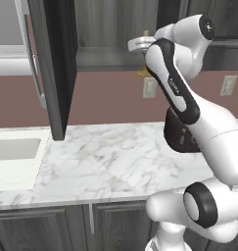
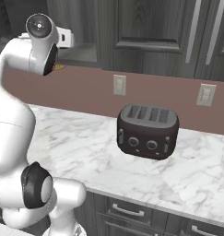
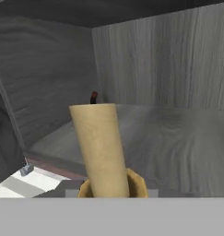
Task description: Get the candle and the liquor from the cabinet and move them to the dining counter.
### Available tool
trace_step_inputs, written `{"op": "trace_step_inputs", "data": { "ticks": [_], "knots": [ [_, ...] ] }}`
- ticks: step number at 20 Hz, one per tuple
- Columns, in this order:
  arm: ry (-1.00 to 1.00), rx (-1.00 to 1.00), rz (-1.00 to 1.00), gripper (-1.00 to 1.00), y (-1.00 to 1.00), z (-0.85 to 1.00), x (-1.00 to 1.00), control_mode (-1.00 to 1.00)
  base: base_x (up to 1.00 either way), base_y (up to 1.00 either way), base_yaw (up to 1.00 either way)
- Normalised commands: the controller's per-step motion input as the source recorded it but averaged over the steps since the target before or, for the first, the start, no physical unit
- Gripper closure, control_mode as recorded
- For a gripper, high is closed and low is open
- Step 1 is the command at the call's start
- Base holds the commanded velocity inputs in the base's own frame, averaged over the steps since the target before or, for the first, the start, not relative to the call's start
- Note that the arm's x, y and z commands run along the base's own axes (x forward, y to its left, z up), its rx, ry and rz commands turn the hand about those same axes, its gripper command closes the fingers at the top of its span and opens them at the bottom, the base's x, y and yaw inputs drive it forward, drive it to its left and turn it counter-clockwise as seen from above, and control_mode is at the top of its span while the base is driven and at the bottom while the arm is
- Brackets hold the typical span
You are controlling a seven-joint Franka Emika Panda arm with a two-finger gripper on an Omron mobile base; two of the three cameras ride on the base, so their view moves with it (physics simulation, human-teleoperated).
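Candle [image 3: 100,147]: seen large and upright in the hand view, a pale yellow stick with a dark wick at its top, set in a golden holder whose rim is cut off by the bottom of the view.
Candle relative to gripper: placed directly in front of the hand camera, low and slightly left of centre. The finger tips are not visible there, but the candle is held.
Candle in left base view: a small golden patch [image 1: 143,73] is seen just under the hand, at the lower edge of the cabinet opening.
Gripper [image 1: 142,44]: raised to the mouth of the cabinet, with the arm bent high above the worktop. It is clenched on the candle.
Cabinet [image 1: 54,68]: dark grey, door swung open to the left, long silver handle on its edge. The grey wooden inner walls and shelf are seen behind the candle in the hand view.
Toaster [image 2: 147,131]: dark, stood on the marble worktop [image 2: 99,156] below, well apart from the hand.
Sink [image 1: 15,149]: set into the worktop at far left.
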Motion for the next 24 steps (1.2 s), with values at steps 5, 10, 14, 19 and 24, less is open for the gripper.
{"op": "trace_step_inputs", "data": {
  "ticks": [5, 10, 14, 19, 24],
  "knots": [
    [0.0, 0.0, -0.05, 1.0, -0.28, 0.0, -1.0, -1.0, 0.0, 0.0, 0.0],
    [0.0, 0.03, -0.05, 1.0, -0.19, 0.0, -1.0, -1.0, 0.0, 0.0, 0.0],
    [0.02, 0.01, -0.07, 1.0, -0.17, 0.0, -0.99, -1.0, 0.0, 0.0, 0.0],
    [0.01, 0.01, -0.04, 1.0, -0.35, -0.05, -0.99, -1.0, 0.0, 0.0, 0.0],
    [0.04, 0.0, -0.03, 1.0, -0.38, -0.04, -0.85, -1.0, 0.0, 0.0, 0.0]
  ]
}}
